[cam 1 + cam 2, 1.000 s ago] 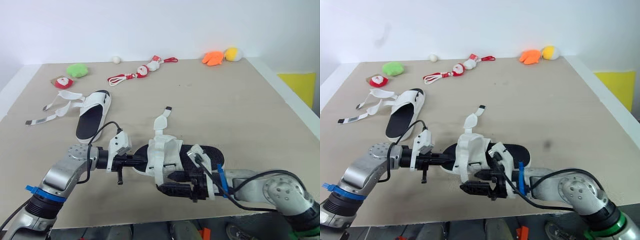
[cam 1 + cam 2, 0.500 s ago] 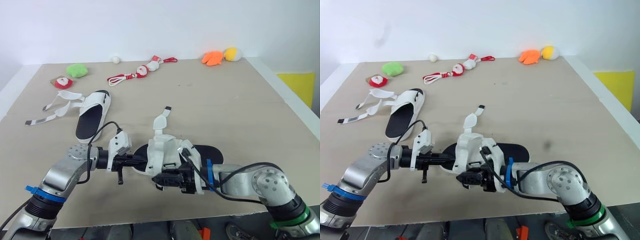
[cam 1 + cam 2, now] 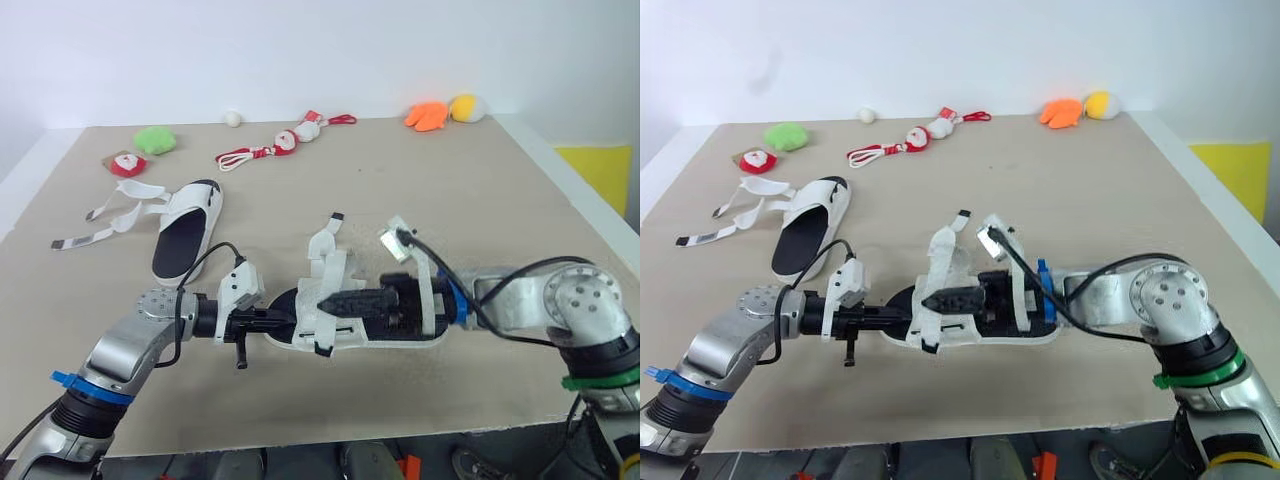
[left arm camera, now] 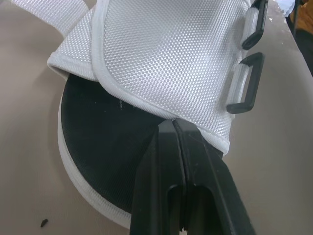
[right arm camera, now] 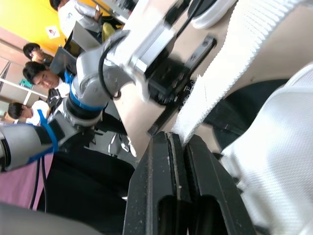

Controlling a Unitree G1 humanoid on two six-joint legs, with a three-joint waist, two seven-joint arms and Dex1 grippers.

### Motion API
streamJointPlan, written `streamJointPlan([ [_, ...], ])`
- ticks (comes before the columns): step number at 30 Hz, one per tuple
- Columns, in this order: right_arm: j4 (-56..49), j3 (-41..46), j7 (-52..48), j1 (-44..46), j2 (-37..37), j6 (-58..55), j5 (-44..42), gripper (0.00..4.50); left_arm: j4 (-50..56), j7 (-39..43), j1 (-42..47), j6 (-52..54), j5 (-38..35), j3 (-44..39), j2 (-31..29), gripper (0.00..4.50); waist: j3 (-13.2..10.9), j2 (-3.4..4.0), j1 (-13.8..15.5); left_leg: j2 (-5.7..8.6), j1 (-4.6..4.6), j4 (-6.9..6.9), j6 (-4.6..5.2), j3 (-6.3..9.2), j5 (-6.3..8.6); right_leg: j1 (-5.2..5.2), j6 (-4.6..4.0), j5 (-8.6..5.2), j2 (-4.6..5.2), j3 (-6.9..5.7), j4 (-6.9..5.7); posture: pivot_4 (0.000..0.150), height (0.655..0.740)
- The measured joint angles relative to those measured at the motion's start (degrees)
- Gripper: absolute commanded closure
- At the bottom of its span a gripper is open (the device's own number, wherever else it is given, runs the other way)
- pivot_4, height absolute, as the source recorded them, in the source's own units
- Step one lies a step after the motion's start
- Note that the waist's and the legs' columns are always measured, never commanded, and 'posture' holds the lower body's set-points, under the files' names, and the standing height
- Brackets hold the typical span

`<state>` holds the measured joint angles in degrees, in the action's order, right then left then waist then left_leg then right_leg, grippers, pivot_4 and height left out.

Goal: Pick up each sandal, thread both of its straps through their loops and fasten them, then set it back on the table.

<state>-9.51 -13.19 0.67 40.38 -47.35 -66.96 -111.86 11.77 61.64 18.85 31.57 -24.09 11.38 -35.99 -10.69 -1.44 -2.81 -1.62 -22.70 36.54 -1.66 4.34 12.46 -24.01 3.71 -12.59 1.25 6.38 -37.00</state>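
White sandal (image 3: 350,320) held between 2 end effectors at the front middle of the worktop (image 3: 450,190), strap-threading step in hand.
Left end effector (image 4: 174,122) has its fingers pressed together on the edge of the mesh upper, steadying the shoe; right end effector (image 5: 176,139) is clamped on the end of a webbing strap (image 5: 220,83). Next, that strap end likely needs steering into 1 of the black loops (image 4: 247,90). Second sandal (image 3: 187,228) lies unfastened at far left.
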Motion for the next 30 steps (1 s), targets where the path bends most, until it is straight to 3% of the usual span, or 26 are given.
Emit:
streamJointPlan([
  [5, 14.4, 0.0, 0.7, 8.0, 1.9, -7.0, 0.0, 4.45, 0.0, 0.1, 0.0, -0.1, 0.0, 0.0, 0.5, 4.5, 0.0, 0.0, 0.1, 0.01, -0.27, 0.0, 0.0, 0.03, 0.0, -0.19, 0.02, 0.0, 0.0, 0.0, 0.0, 0.15, 0.74],
  [11, 20.0, 0.0, 0.6, 9.7, 3.1, -12.4, 0.0, 4.45, 0.1, 0.0, -0.1, -0.2, 0.0, 0.0, 0.6, 4.5, 0.0, 0.0, 0.1, 0.02, -0.42, 0.0, 0.01, 0.04, 0.01, -0.3, 0.2, 0.09, 0.0, 0.0, 0.01, 0.15, 0.74],
  [30, 14.6, -0.4, 0.0, 7.3, 0.2, -13.5, 0.0, 4.45, 0.8, -0.6, -0.5, -0.3, -0.1, -0.1, 0.8, 4.5, 0.0, 0.0, 0.0, 0.0, -0.4, -0.03, 0.05, 0.05, 0.03, -0.31, 0.26, 0.05, -0.03, -0.01, 0.01, 0.15, 0.74],
])
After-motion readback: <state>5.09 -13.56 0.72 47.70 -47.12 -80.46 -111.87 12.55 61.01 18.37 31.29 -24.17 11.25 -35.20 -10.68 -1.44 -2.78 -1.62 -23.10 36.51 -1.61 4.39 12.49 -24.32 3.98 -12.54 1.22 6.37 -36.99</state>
